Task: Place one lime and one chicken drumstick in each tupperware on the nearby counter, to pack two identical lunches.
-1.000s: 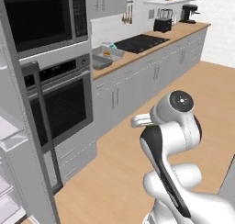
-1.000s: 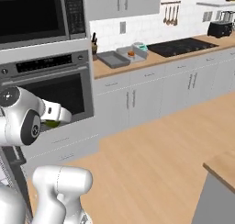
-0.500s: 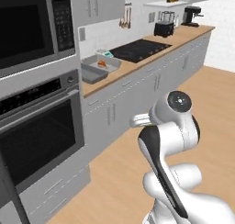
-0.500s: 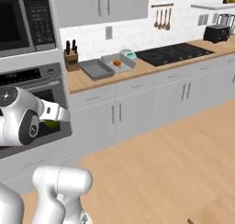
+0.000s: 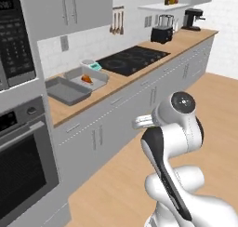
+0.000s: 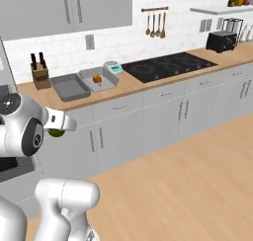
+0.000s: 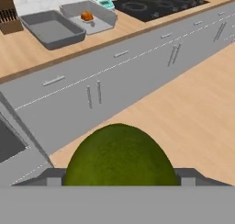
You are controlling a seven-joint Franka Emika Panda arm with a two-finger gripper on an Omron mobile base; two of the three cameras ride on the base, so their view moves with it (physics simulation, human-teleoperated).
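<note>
White tiled wall (image 6: 163, 42), grey upper cabinets (image 6: 64, 10), black glass cooktop (image 6: 168, 66), light wooden plank floor (image 6: 188, 185).

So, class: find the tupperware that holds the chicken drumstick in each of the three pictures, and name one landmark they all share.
Left base view: the tupperware with the chicken drumstick sits left of centre, upper half, on the counter.
Right base view: the same tupperware sits upper left of centre.
Hand view: the same tupperware sits at the top, left of centre.
Shared landmark: the black cooktop, beside it in every view.
</note>
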